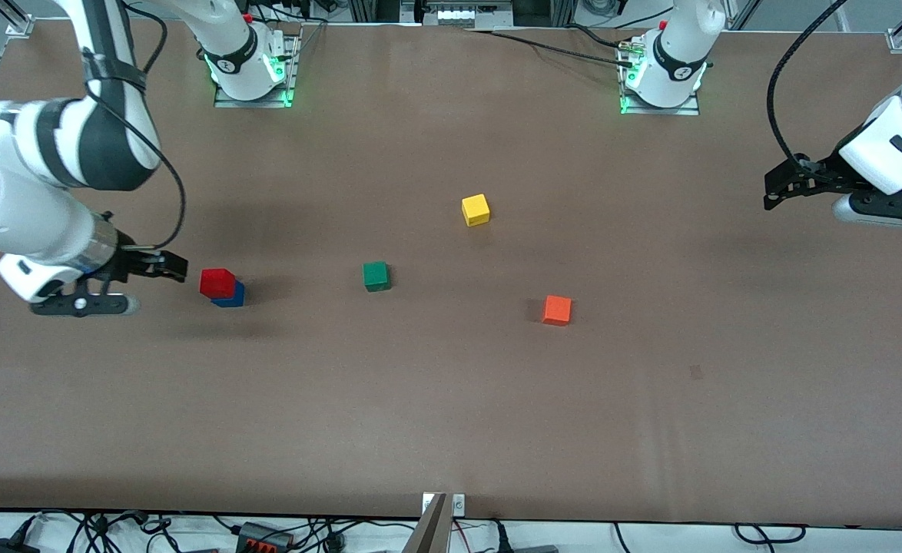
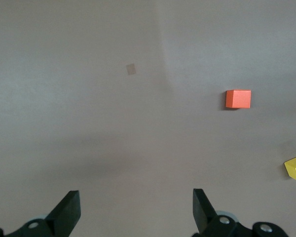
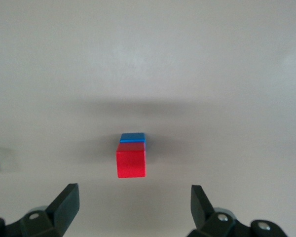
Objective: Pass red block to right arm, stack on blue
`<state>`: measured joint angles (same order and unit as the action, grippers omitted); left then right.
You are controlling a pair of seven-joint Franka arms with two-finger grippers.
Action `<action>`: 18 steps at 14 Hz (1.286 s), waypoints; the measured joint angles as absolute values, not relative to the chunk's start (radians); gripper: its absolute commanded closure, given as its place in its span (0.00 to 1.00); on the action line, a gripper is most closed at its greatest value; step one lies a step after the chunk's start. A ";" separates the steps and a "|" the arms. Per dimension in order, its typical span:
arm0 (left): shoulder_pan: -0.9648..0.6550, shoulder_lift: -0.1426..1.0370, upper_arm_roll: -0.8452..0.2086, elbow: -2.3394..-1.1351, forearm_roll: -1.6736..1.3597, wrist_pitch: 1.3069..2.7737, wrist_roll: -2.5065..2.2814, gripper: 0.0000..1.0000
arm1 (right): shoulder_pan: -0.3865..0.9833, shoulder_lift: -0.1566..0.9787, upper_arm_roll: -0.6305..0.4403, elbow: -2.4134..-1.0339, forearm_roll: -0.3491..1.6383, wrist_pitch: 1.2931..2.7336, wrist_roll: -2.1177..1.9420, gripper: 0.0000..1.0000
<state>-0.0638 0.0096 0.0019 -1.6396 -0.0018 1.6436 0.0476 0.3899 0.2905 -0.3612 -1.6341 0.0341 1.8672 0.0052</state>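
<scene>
The red block (image 1: 217, 282) sits on top of the blue block (image 1: 233, 297), a little off-centre, toward the right arm's end of the table. The right wrist view shows the red block (image 3: 131, 163) with the blue block's edge (image 3: 132, 138) showing past it. My right gripper (image 1: 170, 266) is open and empty, a short way from the stack and not touching it; its jaws (image 3: 134, 195) stand wide apart. My left gripper (image 1: 775, 190) is open and empty (image 2: 136, 200), waiting over bare table at the left arm's end.
A green cube (image 1: 376, 276) lies mid-table, beside the stack toward the left arm's end. A yellow cube (image 1: 475, 210) lies farther from the front camera. An orange cube (image 1: 557, 310) lies nearer the camera, toward the left arm's end. The arm bases stand along the farthest edge.
</scene>
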 measured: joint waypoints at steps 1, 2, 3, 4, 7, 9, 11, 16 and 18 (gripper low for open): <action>-0.064 0.009 0.001 -1.640 -0.002 1.644 0.048 0.00 | 0.379 0.290 -0.364 -1.597 0.034 1.828 0.005 0.00; -0.064 0.009 0.001 -1.639 -0.002 1.644 0.048 0.00 | 0.367 0.290 -0.366 -1.565 0.034 1.786 0.005 0.00; -0.064 0.009 0.001 -1.639 -0.002 1.644 0.048 0.00 | 0.355 0.290 -0.367 -1.536 0.034 1.747 0.004 0.00; -0.064 0.009 0.001 -1.639 -0.002 1.644 0.048 0.00 | 0.345 0.289 -0.368 -1.510 0.034 1.717 0.003 0.00; -0.064 0.009 0.001 -1.639 -0.002 1.644 0.048 0.00 | 0.338 0.287 -0.368 -1.450 0.034 1.683 0.003 0.00; -0.064 0.009 0.001 -1.639 -0.002 1.644 0.048 0.00 | 0.334 0.286 -0.369 -1.426 0.034 1.678 0.003 0.00; -0.064 0.009 0.001 -1.639 -0.002 1.644 0.048 0.00 | 0.324 0.285 -0.370 -1.415 0.034 1.668 0.003 0.00; -0.063 0.009 0.002 -1.639 -0.002 1.644 0.048 0.00 | 0.105 0.222 -0.180 -1.401 0.034 1.663 0.002 0.00; -0.062 0.009 0.002 -1.639 -0.002 1.644 0.048 0.00 | -0.009 0.193 -0.072 -1.401 0.034 1.653 -0.001 0.00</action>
<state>-0.0621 0.0094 0.0021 -1.6392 -0.0018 1.6436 0.0477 -0.0086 0.1935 -0.0716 -1.4012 0.0336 1.6529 -0.0010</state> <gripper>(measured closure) 0.000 0.000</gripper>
